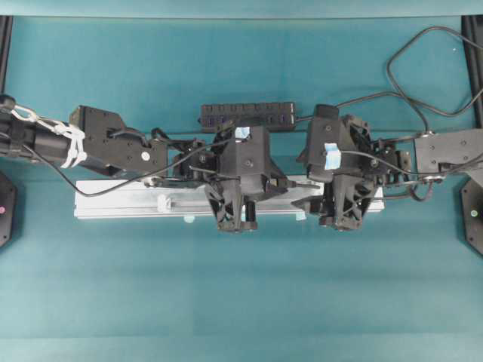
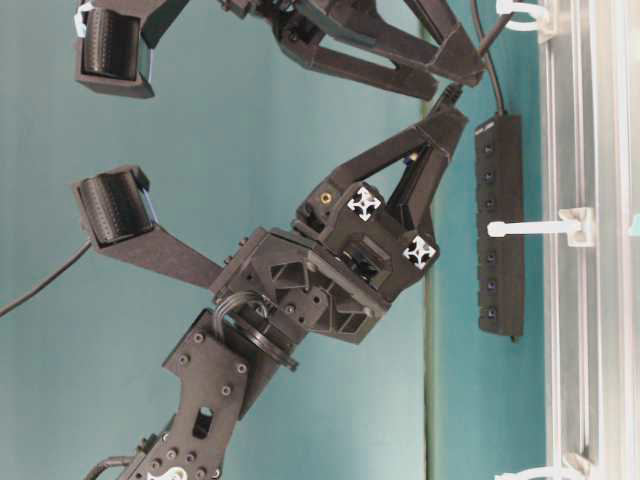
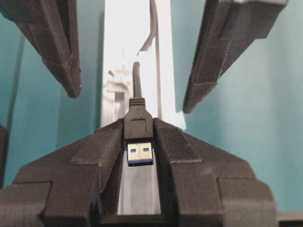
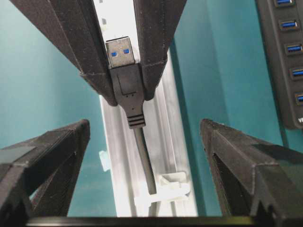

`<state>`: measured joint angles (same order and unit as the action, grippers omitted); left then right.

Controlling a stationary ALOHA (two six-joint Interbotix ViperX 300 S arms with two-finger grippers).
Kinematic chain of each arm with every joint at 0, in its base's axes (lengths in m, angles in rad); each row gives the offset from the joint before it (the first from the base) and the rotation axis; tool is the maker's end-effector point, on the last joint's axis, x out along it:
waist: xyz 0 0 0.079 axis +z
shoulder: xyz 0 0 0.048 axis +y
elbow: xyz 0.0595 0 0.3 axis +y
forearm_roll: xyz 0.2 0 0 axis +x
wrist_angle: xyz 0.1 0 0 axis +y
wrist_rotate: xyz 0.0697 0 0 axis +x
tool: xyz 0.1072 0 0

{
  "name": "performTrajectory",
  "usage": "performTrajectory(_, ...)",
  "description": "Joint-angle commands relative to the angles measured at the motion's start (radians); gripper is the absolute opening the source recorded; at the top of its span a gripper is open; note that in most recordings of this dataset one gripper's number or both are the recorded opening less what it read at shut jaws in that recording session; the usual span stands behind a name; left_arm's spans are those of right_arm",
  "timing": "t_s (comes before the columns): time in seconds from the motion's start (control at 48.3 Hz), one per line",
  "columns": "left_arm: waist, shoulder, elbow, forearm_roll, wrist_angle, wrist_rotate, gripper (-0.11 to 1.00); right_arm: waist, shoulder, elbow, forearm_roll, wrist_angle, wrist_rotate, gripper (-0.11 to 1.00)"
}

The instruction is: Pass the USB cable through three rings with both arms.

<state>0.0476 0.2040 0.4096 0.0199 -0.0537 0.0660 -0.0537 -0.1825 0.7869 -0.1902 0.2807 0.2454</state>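
**Inspector:** State of the left claw (image 3: 139, 142)?

**Operator:** From my remote station, I see it pinching the USB plug (image 3: 138, 124) of the USB cable (image 4: 144, 163). In the left wrist view both fingers press the black plug body from either side, and the metal tip with its blue insert points back toward the camera.

**Inspector:** And the right claw (image 4: 147, 142)?

**Operator:** Spread. In the right wrist view its two fingers stand wide on either side of the cord, touching neither cord nor plug. The left claw's fingertips and the plug hang between and just beyond them.

**Inspector:** Where does the cable run?

**Operator:** From the plug the cord goes down to the aluminium rail (image 1: 121, 204) and passes through a white ring (image 4: 163, 191) fixed on it. In the table-level view I count three rings along the rail: one at the top (image 2: 525, 15), one mid-way (image 2: 545, 228), one at the bottom edge (image 2: 540, 470). The cord enters the top one there.

**Inspector:** Position of the arms?

**Operator:** Overhead, both claws sit over the right half of the rail, close together, the left arm (image 1: 98, 139) reaching in from the left and the right arm (image 1: 445, 151) from the right.

**Inspector:** Anything else on the worktop (image 1: 241, 302)?

**Operator:** A black multi-port hub (image 1: 247, 115) lies behind the rail, on the teal surface.
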Motion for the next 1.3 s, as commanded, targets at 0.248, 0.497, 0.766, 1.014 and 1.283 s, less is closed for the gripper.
performTrajectory(0.248, -0.017, -0.026, -0.014, 0.002, -0.021, 0.003, 0.24, 0.003, 0.02, -0.015, -0.002, -0.02, 0.006, 0.34)
performTrajectory(0.497, -0.025, -0.026, -0.011, 0.002, -0.021, 0.028, 0.24, 0.003, 0.02, -0.017, -0.002, -0.028, 0.006, -0.03)
performTrajectory(0.766, -0.026, -0.026, -0.012, 0.002, -0.023, 0.029, 0.24, 0.002, 0.021, -0.017, -0.002, -0.035, 0.009, -0.07)
performTrajectory(1.014, -0.025, -0.06, 0.017, 0.002, -0.015, 0.021, 0.24, 0.003, 0.025, -0.02, 0.0, 0.003, 0.009, -0.07)
performTrajectory(1.283, -0.025, -0.183, 0.121, 0.002, -0.015, 0.015, 0.39, 0.005, 0.051, -0.051, 0.0, 0.089, 0.003, -0.07)
